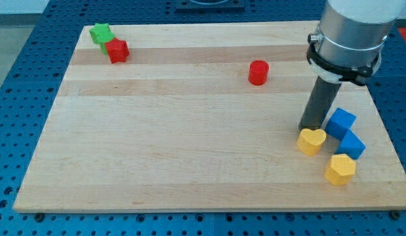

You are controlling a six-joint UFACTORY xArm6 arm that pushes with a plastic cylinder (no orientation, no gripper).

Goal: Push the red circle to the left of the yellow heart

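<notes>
The red circle (258, 72) stands on the wooden board (189, 131) at the upper middle-right. The yellow heart (311, 140) lies at the lower right, far below and to the right of the red circle. My tip (311, 128) is right at the heart's upper edge, touching or nearly touching it, with the dark rod rising to the grey arm body (350, 33) above.
A blue block (340, 122) sits just right of my tip, another blue block (351, 145) below it, and a yellow hexagon (340, 169) lower still. A green star (100, 33) and a red star-like block (117, 50) sit at the upper left with a green round block between them.
</notes>
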